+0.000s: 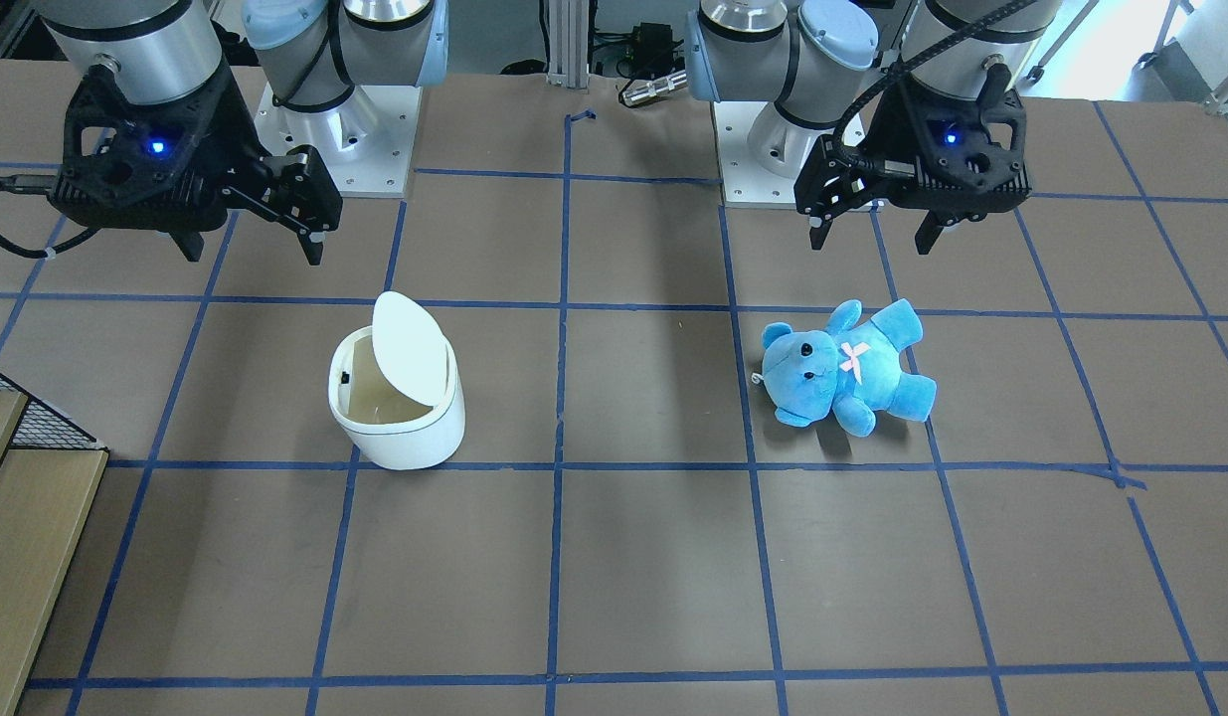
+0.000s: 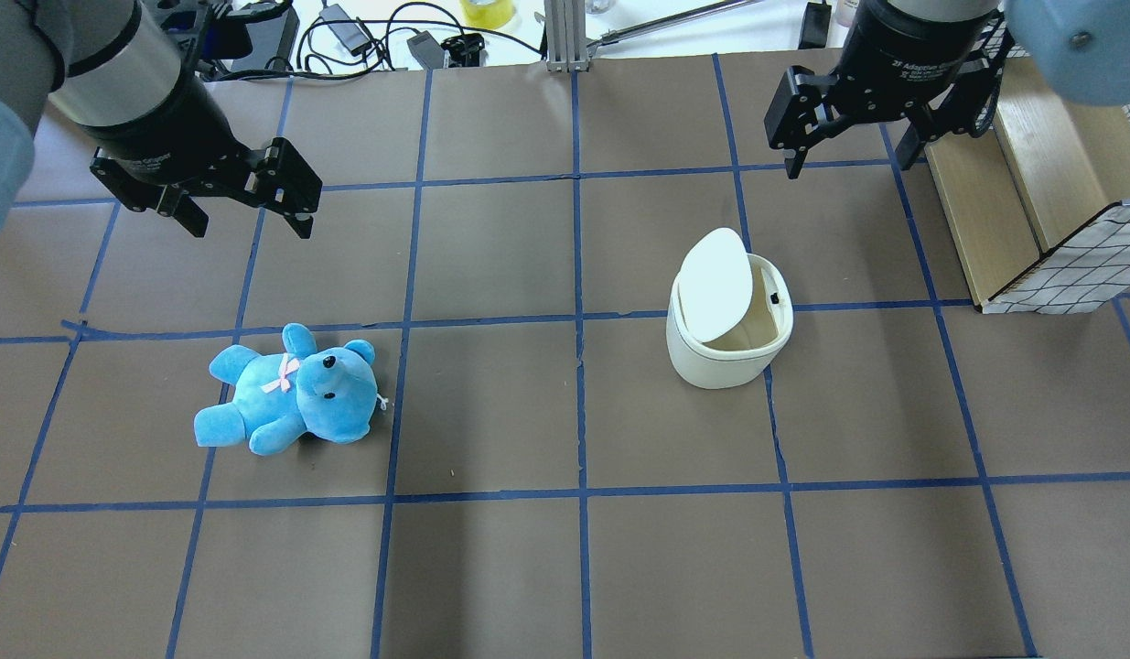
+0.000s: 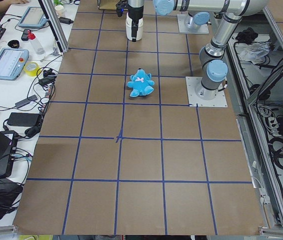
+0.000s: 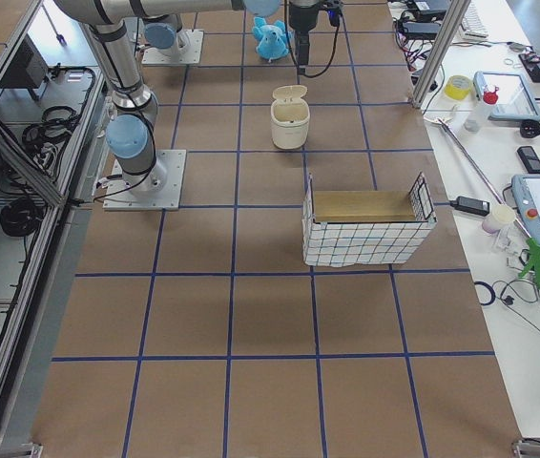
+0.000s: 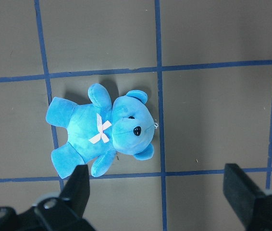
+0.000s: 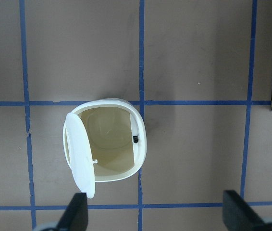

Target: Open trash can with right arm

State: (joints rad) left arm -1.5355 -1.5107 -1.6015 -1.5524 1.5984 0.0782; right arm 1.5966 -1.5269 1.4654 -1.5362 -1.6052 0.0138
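Over on the left, the left gripper (image 2: 251,220) hangs wide open near the blue teddy (image 2: 290,389) (just parked, I'd guess). Mid-right, the trash can (image 2: 725,352) has its lid (image 2: 715,284) tipped up, beige inside showing — looks opened. Beyond it the right gripper (image 2: 848,163) hovers, spread wide and empty — probably so the lid has room.

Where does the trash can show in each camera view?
Front-facing: trash can, left of centre.
Overhead: it, right of centre.
Exterior left: it, top edge.
Exterior right: it, upper middle.
Left wrist: not in it.
Right wrist: it, centre.
Landmark: blue teddy bear, missing only from right wrist.
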